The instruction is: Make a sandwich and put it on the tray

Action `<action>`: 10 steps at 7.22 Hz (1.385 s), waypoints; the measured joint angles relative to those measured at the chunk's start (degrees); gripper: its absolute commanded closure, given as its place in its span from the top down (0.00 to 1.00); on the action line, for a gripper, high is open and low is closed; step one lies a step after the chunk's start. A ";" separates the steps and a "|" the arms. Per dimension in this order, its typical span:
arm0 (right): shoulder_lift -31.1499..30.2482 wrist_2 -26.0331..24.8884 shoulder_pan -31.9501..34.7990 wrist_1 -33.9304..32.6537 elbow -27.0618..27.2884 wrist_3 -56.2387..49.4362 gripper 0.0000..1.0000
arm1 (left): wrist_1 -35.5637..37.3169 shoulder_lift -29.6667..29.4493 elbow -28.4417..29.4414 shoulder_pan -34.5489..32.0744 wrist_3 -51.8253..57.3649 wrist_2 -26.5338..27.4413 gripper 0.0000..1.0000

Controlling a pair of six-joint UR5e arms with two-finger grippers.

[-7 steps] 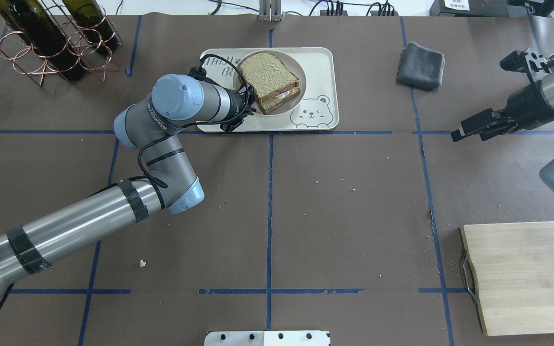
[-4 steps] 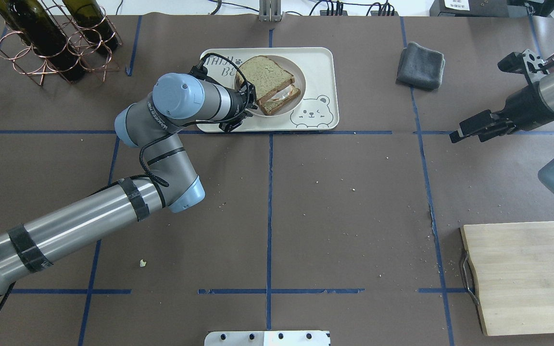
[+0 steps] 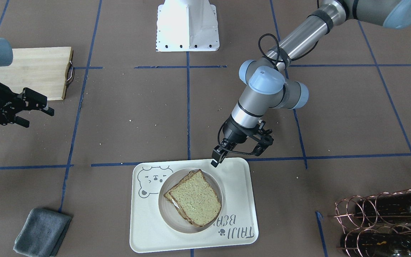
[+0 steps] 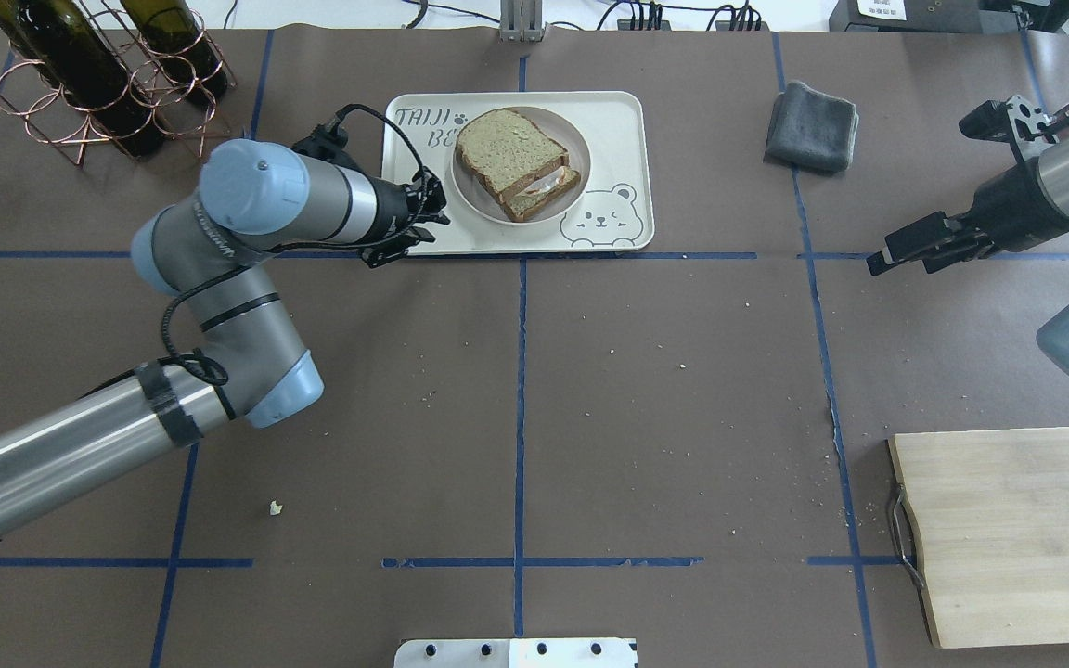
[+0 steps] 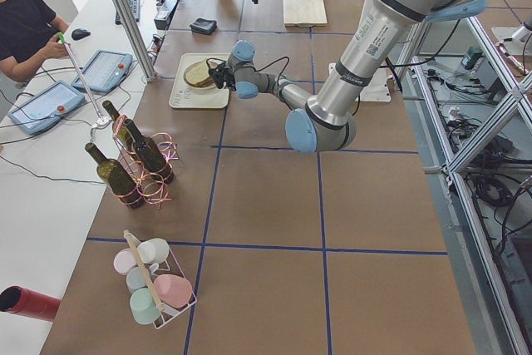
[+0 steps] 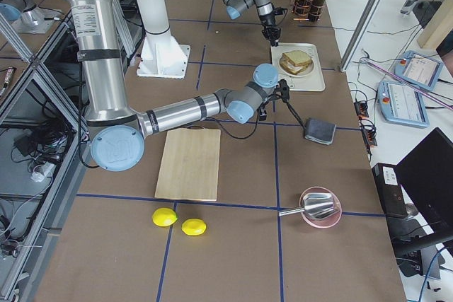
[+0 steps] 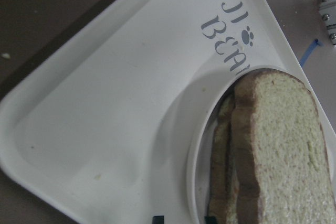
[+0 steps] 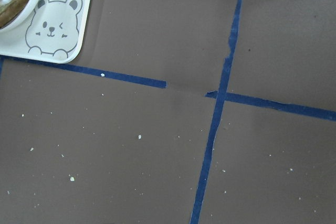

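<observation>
Bread is what we see first in the front view. The sandwich (image 3: 194,198) lies on a round plate (image 3: 165,217), and the plate rests in the tray (image 3: 239,185), so we think the job is almost done. The left pincer (image 3: 218,157) hangs over the tray's edge and holds nothing. The right pincer (image 3: 34,113) waits far off with its two fingers spread and nothing in them. We guess it is keeping out of the way.

From above, the top slice lies a bit crooked, so the lower slice and the white egg (image 4: 542,186) peek out. A second ago the left pincer was right at the plate, and its arm hid the tray's letters. Now it has pulled back to the tray's corner, and "TAIJI" shows. The sandwich and the right pincer are much where they were.

In the left side view, the near arm reaches toward the tray. The rest is too small for us to tell.

In the right side view, the sandwich sits on the tray, past a grey cloth (image 6: 320,131).

In the left wrist view, two black fingertips (image 7: 157,219) show at the bottom with a gap between them. Nothing is in the gap, so this pincer is apart and empty.

In the right wrist view, we see mostly the brown desk (image 8: 131,156) and the tray's bear corner.
</observation>
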 measured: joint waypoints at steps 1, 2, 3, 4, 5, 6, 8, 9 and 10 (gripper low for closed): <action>0.16 -1.56 0.29 -1.75 0.34 -0.08 1.00 | 3.71 6.90 -7.78 -1.02 9.59 -1.44 0.37; 0.24 -3.00 1.02 -4.41 1.18 -0.59 1.00 | 5.79 14.68 -13.88 -2.90 21.25 -2.88 0.37; 0.23 -4.19 2.48 -9.35 2.95 -3.38 1.00 | 6.48 22.74 -17.82 -7.36 35.50 -6.61 0.38; 0.16 -4.73 4.97 -16.84 5.71 -9.73 1.00 | 6.73 28.95 -19.43 -13.44 49.72 -11.43 0.37; 0.05 -4.93 8.32 -25.51 8.74 -18.40 1.00 | 7.16 33.93 -19.96 -20.35 63.30 -15.92 0.36; -0.14 -4.93 11.98 -33.98 10.85 -28.19 1.00 | 8.94 37.53 -19.81 -28.20 76.86 -19.68 0.36; -1.87 -4.50 16.67 -44.11 12.24 -40.39 1.00 | 23.47 38.84 -19.16 -43.80 103.85 -22.55 0.39; -3.33 -4.30 17.69 -45.67 13.07 -42.75 1.00 | 32.83 37.59 -18.93 -49.04 113.34 -22.94 0.59; -4.14 -4.13 18.08 -46.50 14.10 -43.53 1.00 | 40.22 36.82 -19.21 -51.65 117.97 -23.61 1.00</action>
